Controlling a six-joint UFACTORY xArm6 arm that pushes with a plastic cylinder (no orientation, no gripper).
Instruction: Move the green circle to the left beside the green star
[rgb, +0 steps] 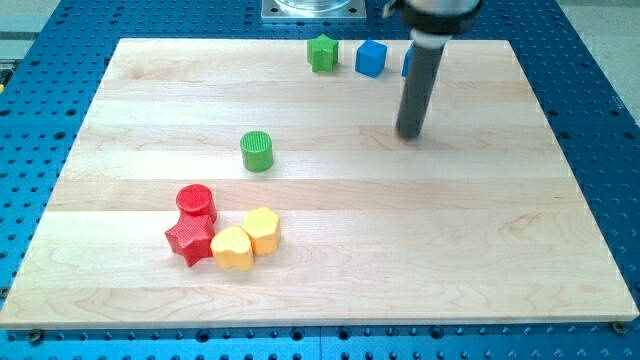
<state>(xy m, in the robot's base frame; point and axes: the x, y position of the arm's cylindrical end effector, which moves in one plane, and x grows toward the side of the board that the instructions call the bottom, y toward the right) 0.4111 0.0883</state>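
The green circle (257, 151) stands on the wooden board left of centre. The green star (322, 53) sits near the board's top edge, up and to the right of the circle. My tip (409, 134) rests on the board to the right of the green circle, well apart from it, and below and to the right of the star. It touches no block.
A blue cube (371, 58) sits right of the green star, and another blue block (406, 62) is mostly hidden behind the rod. At the lower left cluster a red circle (196, 202), a red star (190, 240), a yellow heart (233, 249) and a yellow hexagon (262, 229).
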